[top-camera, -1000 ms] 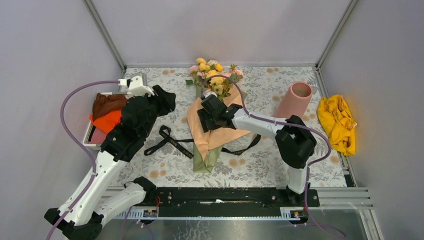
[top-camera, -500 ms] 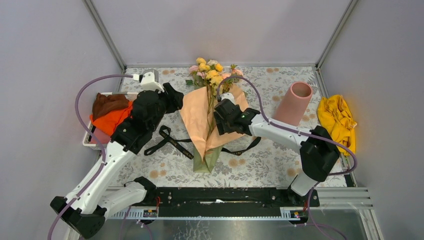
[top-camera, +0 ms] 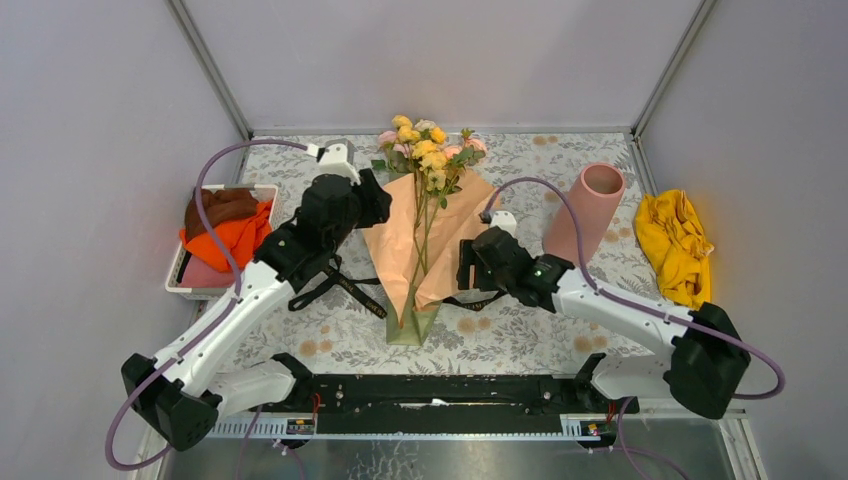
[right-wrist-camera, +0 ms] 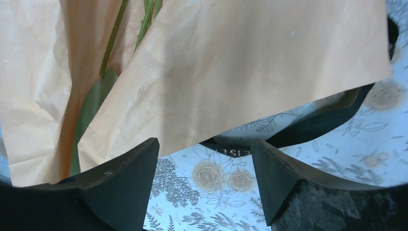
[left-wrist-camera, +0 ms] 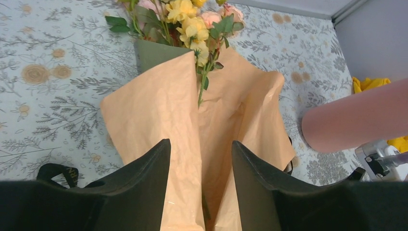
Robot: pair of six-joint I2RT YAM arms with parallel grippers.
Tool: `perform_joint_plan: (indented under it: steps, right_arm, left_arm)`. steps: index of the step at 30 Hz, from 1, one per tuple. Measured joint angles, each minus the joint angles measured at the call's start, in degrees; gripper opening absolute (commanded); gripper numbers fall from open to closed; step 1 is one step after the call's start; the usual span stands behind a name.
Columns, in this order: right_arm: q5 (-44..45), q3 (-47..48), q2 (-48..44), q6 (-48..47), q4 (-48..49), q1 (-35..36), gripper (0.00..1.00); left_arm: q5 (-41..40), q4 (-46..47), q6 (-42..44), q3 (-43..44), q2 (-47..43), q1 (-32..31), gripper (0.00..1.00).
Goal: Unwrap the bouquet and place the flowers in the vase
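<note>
A: Nearest the arms, the right gripper (right-wrist-camera: 204,146) is held low over the floral table (top-camera: 520,335). Its jaws are spread wide and nothing is grasped. Only tabletop and a strip of black ribbon (top-camera: 345,283) are framed in the gap.
B: And the paper's edge is seen just beyond it, untouched.
A: The bouquet (top-camera: 450,235) is laid open mid-table. Its olive-green tip (top-camera: 412,328) is pointed at the arms, the peach sheet is spread out, and the stems (top-camera: 420,255) are bared along the middle.
B: The left gripper (left-wrist-camera: 201,143) is poised over the sheet's left half. Released as well?
A: Its jaws are parted, with a ridge of paper framed between them. No pinch can be made out.
B: Farther back, the flowers (top-camera: 425,150) are fanned out at the far end, yellow and pink.
A: The vase (top-camera: 580,215) is stood upright right of the paper, apart from it.
B: A white tray (top-camera: 172,283) of orange and brown cloths (top-camera: 225,240) is noted far left, and a yellow cloth (top-camera: 675,245) far right.
</note>
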Motion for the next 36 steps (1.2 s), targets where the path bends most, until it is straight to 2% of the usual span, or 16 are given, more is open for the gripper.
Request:
perform_joint_plan:
  steps: [8, 14, 23, 29, 36]
  right_arm:
    - [-1.6, -13.2, -4.5, 12.0, 9.7, -0.1, 0.82]
    - [-1.3, -20.8, -5.7, 16.8, 18.8, -0.8, 0.83]
    - [2.2, -20.1, -5.6, 17.9, 22.6, -2.2, 0.82]
    - [4.3, -20.1, -5.7, 18.5, 22.6, -3.5, 0.74]
    - [6.3, -19.3, -6.3, 17.6, 20.9, -4.9, 0.73]
  left_arm:
    - [0.2, 0.6, 1.5, 0.3, 3.1, -2.6, 0.56]
    - [0.4, 0.6, 2.4, 0.3, 3.4, -3.3, 0.56]
    - [4.6, 3.2, 3.6, 1.3, 5.6, -6.2, 0.57]
    - [6.2, 4.3, 3.5, 4.0, 12.8, -7.9, 0.56]
    - [5.6, 3.3, 3.0, 8.6, 22.5, -11.3, 0.54]
